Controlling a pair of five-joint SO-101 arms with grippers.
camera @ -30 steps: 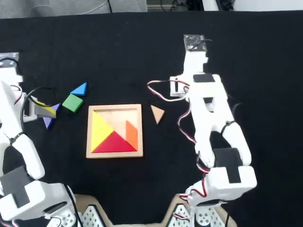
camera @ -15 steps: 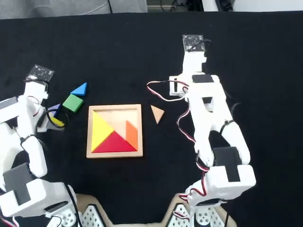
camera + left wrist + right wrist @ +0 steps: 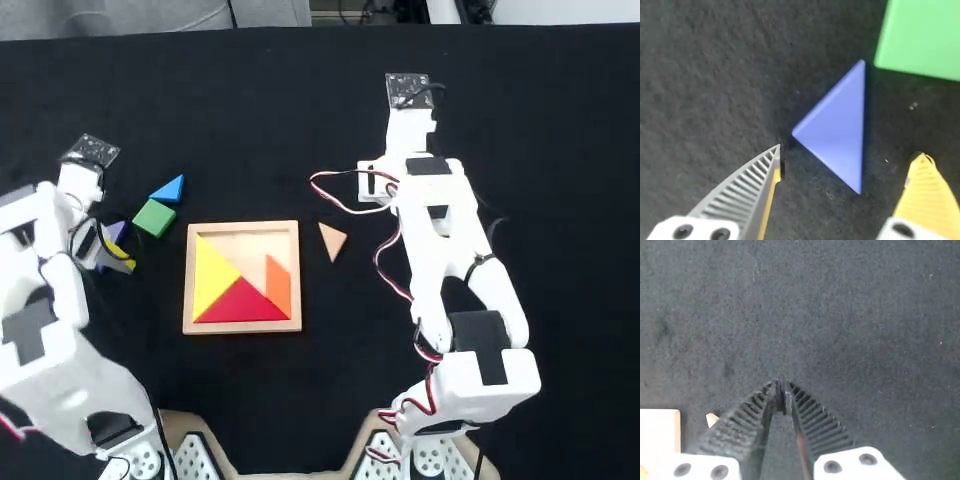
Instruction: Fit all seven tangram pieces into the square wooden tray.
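The tray holds three pieces. The left fingers stand apart around a blue triangle; the right fingers are together.

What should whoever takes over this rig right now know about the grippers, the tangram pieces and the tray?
Left gripper: open, fingers either side of the violet triangle, not gripping it.
Right gripper: shut, empty, over bare cloth.
Done: yellow triangle, red triangle and orange piece lie in the tray.
Left to do: violet triangle, green square and blue triangle on the left arm's side of the tray, tan triangle on the right arm's side.
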